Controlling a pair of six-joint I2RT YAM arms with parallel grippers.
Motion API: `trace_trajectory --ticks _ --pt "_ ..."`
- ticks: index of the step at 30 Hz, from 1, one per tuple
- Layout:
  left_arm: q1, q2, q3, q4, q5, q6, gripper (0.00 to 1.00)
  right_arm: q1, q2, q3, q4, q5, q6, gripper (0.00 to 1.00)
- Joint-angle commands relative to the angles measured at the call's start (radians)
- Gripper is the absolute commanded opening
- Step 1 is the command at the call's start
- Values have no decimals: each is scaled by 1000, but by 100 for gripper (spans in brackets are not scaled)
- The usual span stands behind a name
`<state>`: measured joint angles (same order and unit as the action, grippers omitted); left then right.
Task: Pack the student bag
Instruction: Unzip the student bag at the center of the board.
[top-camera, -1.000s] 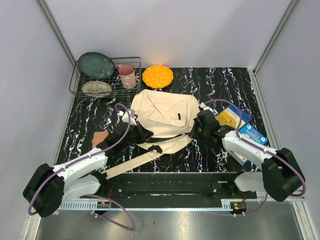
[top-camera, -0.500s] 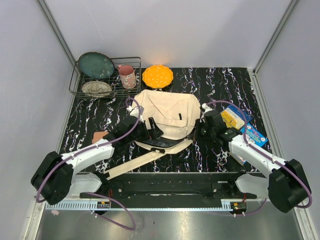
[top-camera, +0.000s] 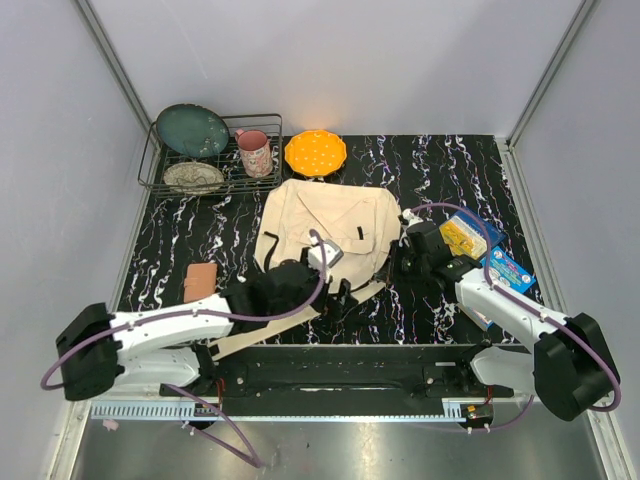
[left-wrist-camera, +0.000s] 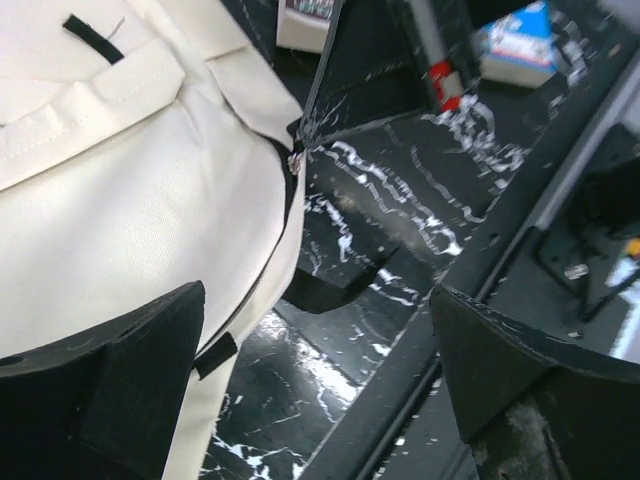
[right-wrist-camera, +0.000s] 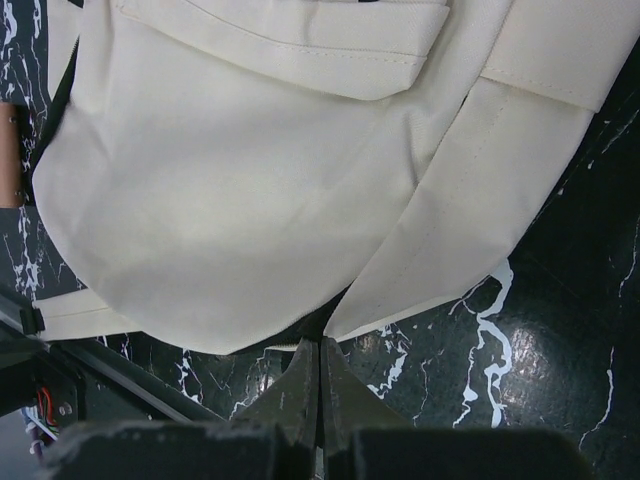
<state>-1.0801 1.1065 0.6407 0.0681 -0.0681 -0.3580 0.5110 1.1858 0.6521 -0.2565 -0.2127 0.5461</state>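
Note:
The student bag (top-camera: 330, 222) lies flat mid-table, cream canvas with a front flap, and a long strap (top-camera: 268, 326) trails toward the near edge. My left gripper (top-camera: 336, 294) hovers at the bag's near edge, open. In the left wrist view that gripper (left-wrist-camera: 320, 385) has the bag's edge, a black strap and table between its fingers, and the bag (left-wrist-camera: 110, 200) lies beside the left finger (left-wrist-camera: 110, 385). My right gripper (top-camera: 398, 262) is at the bag's right side. In the right wrist view its tips (right-wrist-camera: 320, 346) are shut, touching the edge where two panels of the bag (right-wrist-camera: 240, 190) meet. Nothing shows between them.
A wire rack (top-camera: 160, 172) at the back left holds a teal plate (top-camera: 192, 130) and a patterned dish (top-camera: 193, 177). A pink mug (top-camera: 254, 152) is in it and an orange plate (top-camera: 315, 152) is beside it. A brown wallet (top-camera: 201, 281) lies left. Blue and yellow boxes (top-camera: 465, 235) lie right.
My left gripper has opened and swung right along the bag's near edge. The bag has settled flatter. The right arm drew back slightly and stays shut.

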Motion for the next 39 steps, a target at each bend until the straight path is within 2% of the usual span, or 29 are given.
trace_trajectory --ticks 1,4,8,12,14,15,16,20,25,29,35,39 --pt "-50 119 72 45 -116 190 99 -6 -20 40 20 -27 -11 0" --pt "-98 183 124 45 -139 261 97 -6 -29 49 11 -27 -9 0" --pt "-148 242 171 33 -124 284 94 -6 -25 61 0 -16 -18 0" --pt "-165 298 168 62 -168 290 91 -6 -40 57 -3 -14 -18 0" --pt "-165 318 163 85 -174 304 86 -6 -51 50 -1 -13 -12 0" --pt "-168 332 157 100 -144 326 75 -6 -63 47 -3 -10 -11 0" --pt "-173 334 154 107 -145 339 74 -6 -67 43 -3 -8 -12 0" --pt "-201 331 151 122 -151 314 77 -6 -83 38 -9 -7 -9 0" --pt "-218 345 54 235 -338 343 82 -5 -107 32 -10 -8 -2 0" --pt "-218 383 7 369 -386 421 82 -6 -124 24 -12 -11 2 0" --pt "-218 476 16 496 -453 499 81 -6 -161 1 -9 -30 3 0" --pt "-218 541 50 518 -505 537 80 -5 -183 -22 5 -54 17 0"
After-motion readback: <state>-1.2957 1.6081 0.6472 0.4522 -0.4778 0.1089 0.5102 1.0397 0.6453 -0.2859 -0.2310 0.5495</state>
